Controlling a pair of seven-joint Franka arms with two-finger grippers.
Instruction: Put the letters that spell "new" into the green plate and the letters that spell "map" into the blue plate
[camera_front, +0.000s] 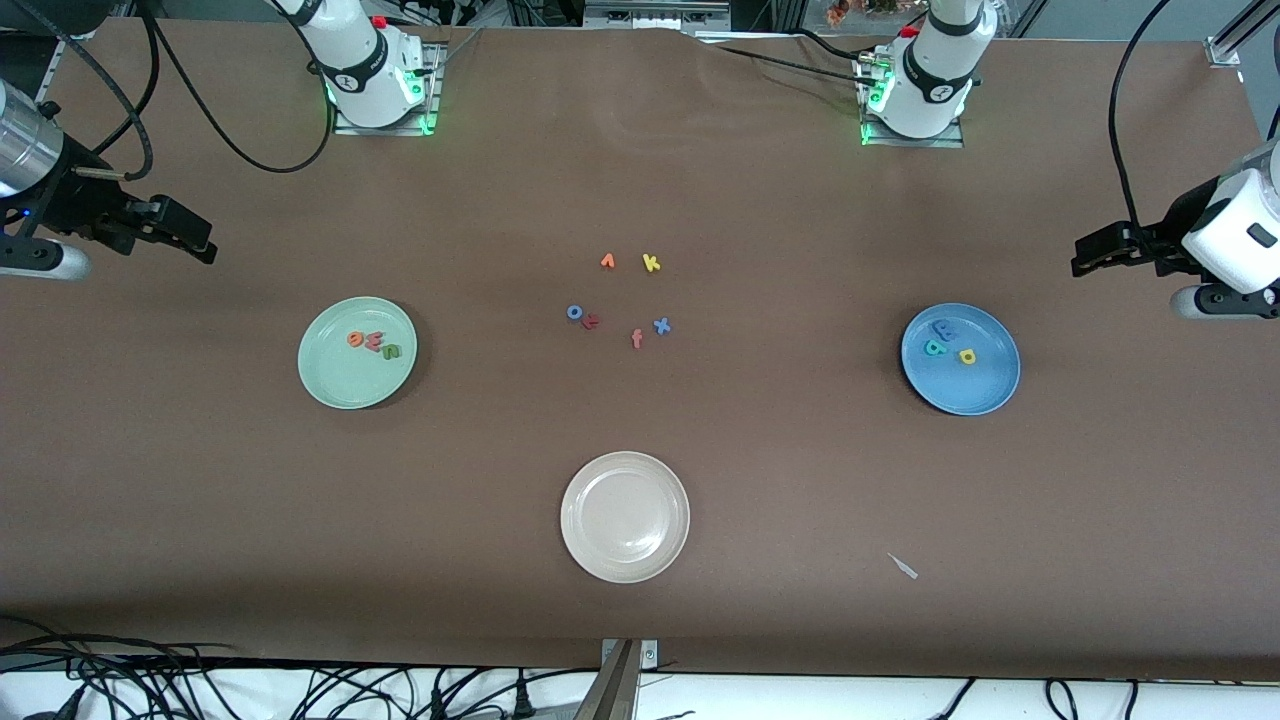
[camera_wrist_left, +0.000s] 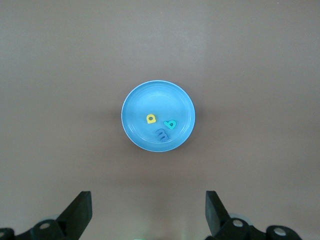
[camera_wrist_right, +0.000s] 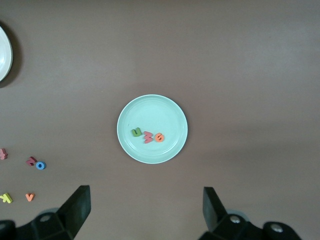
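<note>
- Nearest the front camera lies the cream-white plate (camera_front: 625, 517), with nothing on it; a small pale scrap (camera_front: 903, 566) lies on the brown table (camera_front: 200, 500) toward the left arm's end.
- Green plate (camera_front: 357, 352), toward the right arm's end: holds the orange "e" (camera_front: 356, 339), the salmon-red "w" (camera_front: 374, 341) and the dark green "n" (camera_front: 391, 351), set in a close row.
- Blue plate (camera_front: 960, 359), toward the left arm's end: holds the blue "m" (camera_front: 943, 328), the teal "a" (camera_front: 937, 347) and the yellow "p" (camera_front: 967, 356), close together.
- Mid-table, between the two plates: an orange "v" (camera_front: 607, 261), a yellow "k" (camera_front: 651, 263), a blue "o" (camera_front: 574, 312) with a red letter (camera_front: 591, 321) touching it, a salmon "f" (camera_front: 636, 338) and a blue "x" (camera_front: 661, 325).
- Left gripper (camera_front: 1085, 258): raised over bare table at the left arm's end, well apart from the blue plate, wrist pointing nearly straight down; fingers (camera_wrist_left: 80, 212) spread wide, nothing between them.
- Right gripper (camera_front: 205, 243): raised over bare table at the right arm's end, apart from the green plate and pointing straight down; fingers (camera_wrist_right: 77, 210) spread wide, holding nothing.
</note>
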